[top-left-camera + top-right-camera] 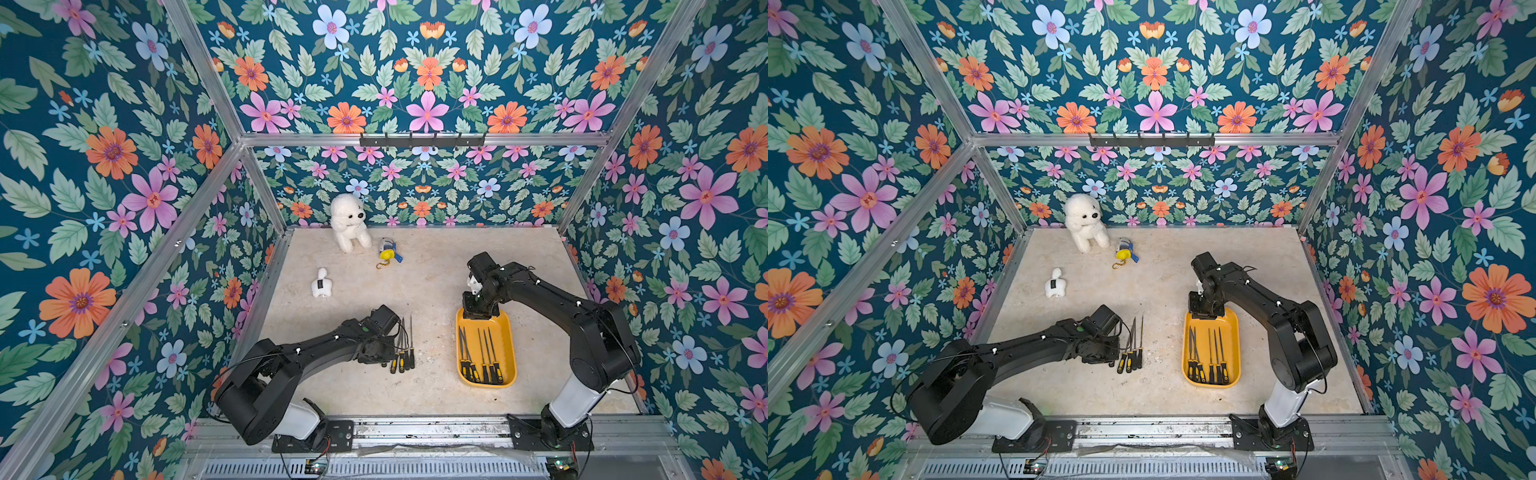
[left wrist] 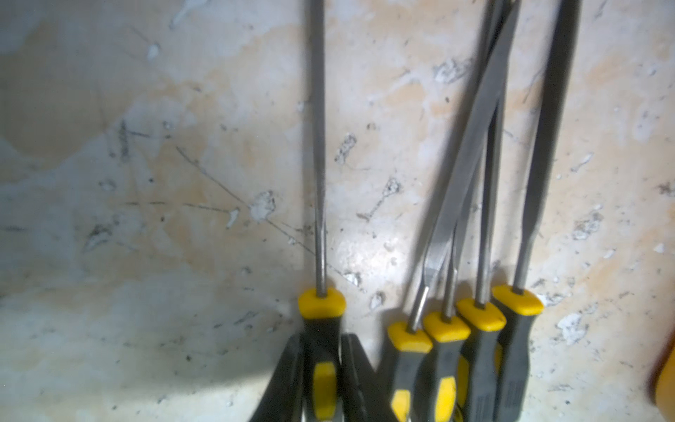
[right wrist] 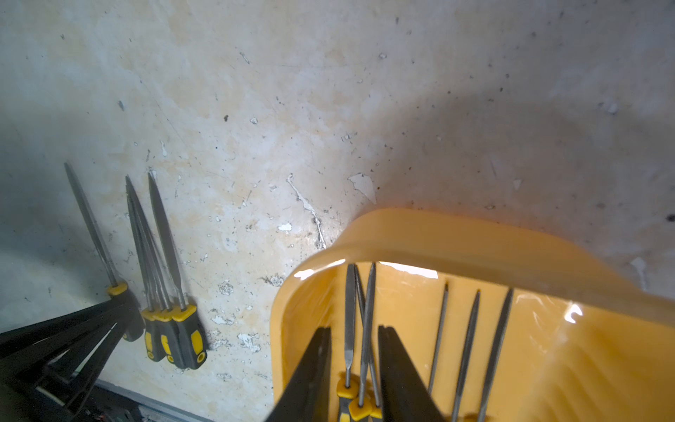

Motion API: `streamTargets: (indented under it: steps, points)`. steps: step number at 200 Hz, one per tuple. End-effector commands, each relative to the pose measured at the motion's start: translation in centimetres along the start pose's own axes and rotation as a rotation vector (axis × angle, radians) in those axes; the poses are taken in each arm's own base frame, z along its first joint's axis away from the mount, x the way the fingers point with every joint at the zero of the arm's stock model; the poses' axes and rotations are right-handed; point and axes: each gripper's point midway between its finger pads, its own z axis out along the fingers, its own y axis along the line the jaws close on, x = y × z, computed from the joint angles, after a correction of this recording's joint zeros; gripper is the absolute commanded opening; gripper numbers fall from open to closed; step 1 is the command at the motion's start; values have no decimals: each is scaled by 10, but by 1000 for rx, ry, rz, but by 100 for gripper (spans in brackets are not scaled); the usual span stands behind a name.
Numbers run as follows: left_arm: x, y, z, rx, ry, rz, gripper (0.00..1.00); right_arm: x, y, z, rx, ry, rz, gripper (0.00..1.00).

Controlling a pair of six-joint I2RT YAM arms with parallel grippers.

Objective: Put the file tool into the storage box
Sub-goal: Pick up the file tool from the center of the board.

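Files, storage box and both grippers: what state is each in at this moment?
gripped file: lying on the table, not lifted
left gripper: shut on the gripped file's handle
loose files: four, bunched on the table beside it
storage box: upright, partly filled
boxed files: lying lengthwise inside
right gripper: open, empty, over the box

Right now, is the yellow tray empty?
No. The shallow yellow-orange plastic tray holds several thin metal files with black-and-yellow handles, lying flat.

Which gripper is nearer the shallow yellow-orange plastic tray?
Right. The right gripper hangs over the far end of the yellow-orange tray; the left gripper is apart, closed on a black-and-yellow-handled file.
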Motion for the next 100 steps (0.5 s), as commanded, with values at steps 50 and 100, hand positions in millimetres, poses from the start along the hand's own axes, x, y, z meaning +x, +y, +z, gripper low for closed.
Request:
streamTargets:
  steps: [50, 100]
  points:
    - [-15, -55, -42, 247, -18, 150, 10, -13, 28, -20, -180, -54, 47, 30]
    - [-14, -99, -78, 472, -2, 237, 6, -31, 79, -63, -499, -145, 20, 37]
